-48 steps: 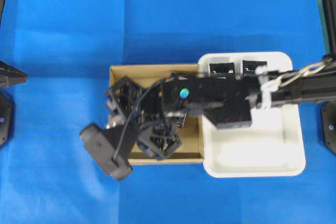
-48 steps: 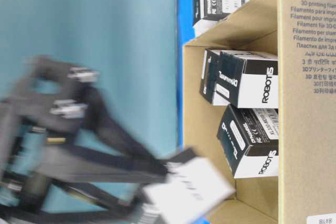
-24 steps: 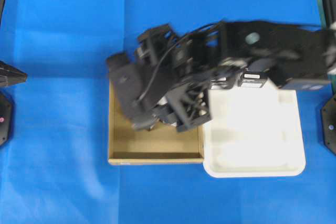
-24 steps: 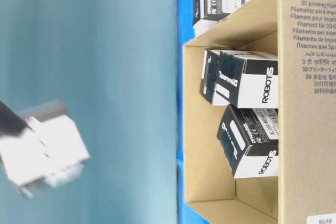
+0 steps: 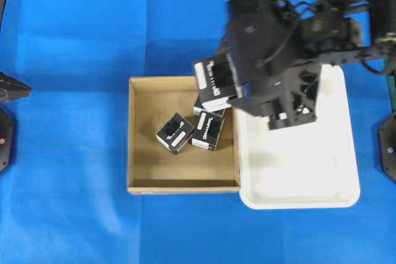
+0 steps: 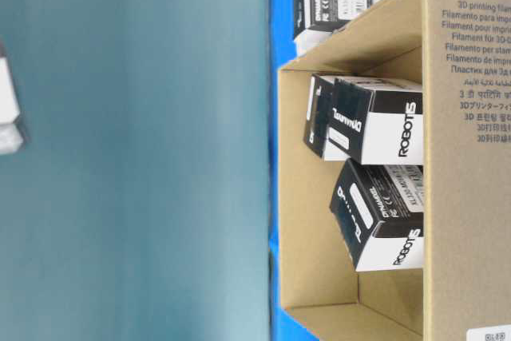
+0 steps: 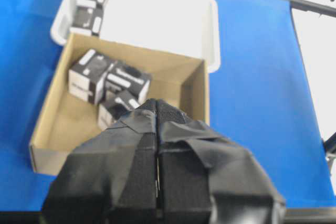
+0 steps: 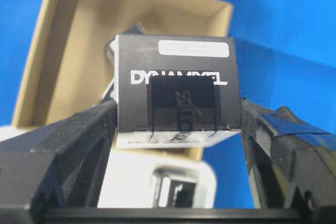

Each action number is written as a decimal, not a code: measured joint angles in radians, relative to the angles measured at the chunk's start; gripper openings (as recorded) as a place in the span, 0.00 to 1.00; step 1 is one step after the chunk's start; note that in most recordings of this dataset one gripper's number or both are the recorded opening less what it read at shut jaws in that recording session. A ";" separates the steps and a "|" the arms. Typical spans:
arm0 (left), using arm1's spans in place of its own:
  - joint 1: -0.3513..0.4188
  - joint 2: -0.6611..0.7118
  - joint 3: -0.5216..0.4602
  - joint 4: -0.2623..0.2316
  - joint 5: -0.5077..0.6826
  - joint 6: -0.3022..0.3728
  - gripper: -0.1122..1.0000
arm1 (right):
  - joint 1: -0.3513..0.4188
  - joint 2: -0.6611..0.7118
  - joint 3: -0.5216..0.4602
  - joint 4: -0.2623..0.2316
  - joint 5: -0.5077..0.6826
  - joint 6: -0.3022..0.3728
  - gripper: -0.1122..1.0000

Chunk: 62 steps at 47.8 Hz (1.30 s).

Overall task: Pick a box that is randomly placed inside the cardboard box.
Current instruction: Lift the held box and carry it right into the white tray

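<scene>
Overhead, side, two wrists (close)

You see the box (image 5: 215,78), black with white lettering and a white label strip, lifted over the upper-right corner of the cardboard box (image 5: 141,183), a shallow brown square at frame centre holding more black cartons.
</scene>
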 measured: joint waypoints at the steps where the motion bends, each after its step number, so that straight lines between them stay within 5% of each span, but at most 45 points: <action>1: 0.002 -0.002 0.000 0.000 0.000 0.000 0.04 | 0.000 -0.014 0.021 -0.002 -0.020 0.005 0.81; 11: 0.002 0.000 0.002 0.000 0.000 0.000 0.04 | -0.006 -0.166 0.232 -0.002 -0.202 0.066 0.81; 23: 0.002 0.000 0.000 0.000 0.000 -0.002 0.04 | -0.028 -0.308 0.410 0.000 -0.267 0.135 0.81; 34: 0.002 -0.002 0.002 0.000 0.002 0.000 0.04 | -0.037 -0.360 0.607 0.000 -0.360 0.153 0.81; 46: 0.002 -0.003 0.000 0.000 0.000 0.000 0.04 | -0.043 -0.362 0.842 0.005 -0.614 0.193 0.81; 62: 0.002 0.012 0.003 0.000 -0.028 -0.002 0.04 | -0.049 -0.311 0.939 0.009 -0.781 0.244 0.81</action>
